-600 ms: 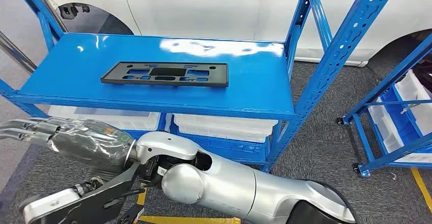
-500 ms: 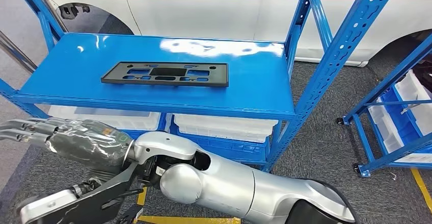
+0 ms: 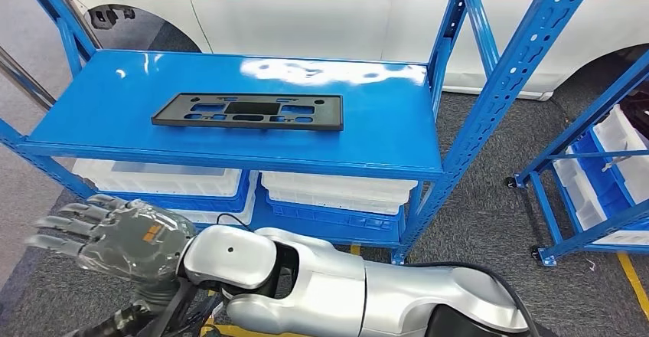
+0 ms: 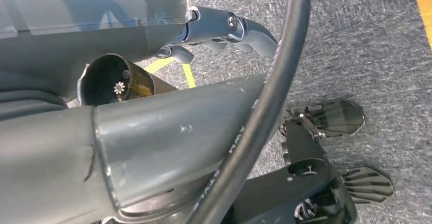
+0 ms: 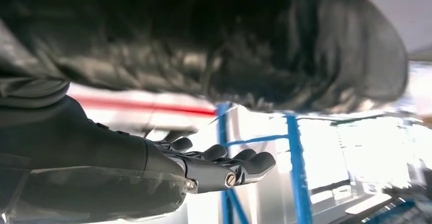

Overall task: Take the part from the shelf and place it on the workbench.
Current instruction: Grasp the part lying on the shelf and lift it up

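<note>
Nearest, right hand (image 3: pixel 115 233) low at the front, fingers spread, holding nothing. Left hand (image 4: pixel 224 28) hanging toward the floor; holding nothing. Farther ahead and above the right hand, part (image 3: pixel 249 111) flat on the shelf (image 3: pixel 383 134), well apart. Pickup not begun; reach, grasp, carry, placement all left.

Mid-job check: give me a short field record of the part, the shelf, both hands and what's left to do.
part: flat black plate with cut-outs, lying flat on the blue shelf top, untouched
right robot hand: below and left of the shelf's front edge, fingers spread, holding nothing
left robot hand: low over the grey carpet, holds nothing, fingers slightly curled
below shelf: white bins on the lower level
background: white vehicle with red stripe
task status: part not yet grasped
</note>
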`<state>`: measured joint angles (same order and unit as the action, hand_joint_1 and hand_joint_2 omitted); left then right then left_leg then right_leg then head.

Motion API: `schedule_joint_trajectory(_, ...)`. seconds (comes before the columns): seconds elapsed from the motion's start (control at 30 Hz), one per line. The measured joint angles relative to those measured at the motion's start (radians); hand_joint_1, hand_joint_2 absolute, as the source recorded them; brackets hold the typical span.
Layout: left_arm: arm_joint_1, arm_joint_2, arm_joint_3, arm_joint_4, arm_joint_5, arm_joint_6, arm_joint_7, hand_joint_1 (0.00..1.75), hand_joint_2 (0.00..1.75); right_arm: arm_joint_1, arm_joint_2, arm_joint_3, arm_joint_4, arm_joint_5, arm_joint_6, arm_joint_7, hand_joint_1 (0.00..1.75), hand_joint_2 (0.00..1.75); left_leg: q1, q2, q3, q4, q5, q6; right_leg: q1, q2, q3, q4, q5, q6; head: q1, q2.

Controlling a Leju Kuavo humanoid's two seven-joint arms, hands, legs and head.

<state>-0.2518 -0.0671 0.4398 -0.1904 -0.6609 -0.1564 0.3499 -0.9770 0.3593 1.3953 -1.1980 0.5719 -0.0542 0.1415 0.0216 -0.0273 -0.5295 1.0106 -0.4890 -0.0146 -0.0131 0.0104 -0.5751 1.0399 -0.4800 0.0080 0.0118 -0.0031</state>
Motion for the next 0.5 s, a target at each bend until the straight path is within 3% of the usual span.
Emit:
schedule_joint_trajectory(0.2, -0.008, -0.017, 0.0, 0.0, -0.015, -0.04, 0.039, 0.0, 0.0, 0.004, 0.0, 0.037, 0.17, 0.185, -0.054, 0.016, 0.0, 0.0, 0.0, 0.0, 0.0, 0.001, 0.0, 0.0, 0.0, 0.0, 0.0, 0.0, 0.001, 0.001, 0.0, 0.0)
schedule_joint_trajectory(0.5, -0.004, -0.031, 0.0, 0.0, -0.033, -0.064, 0.062, 0.0, 0.0, 0.004, 0.0, 0.022, 0.344, 0.172, -0.051, 0.008, 0.0, 0.0, 0.0, 0.0, 0.0, 0.002, 0.0, 0.0, 0.0, 0.001, 0.0, 0.0, 0.001, 0.001, 0.0, 0.0)
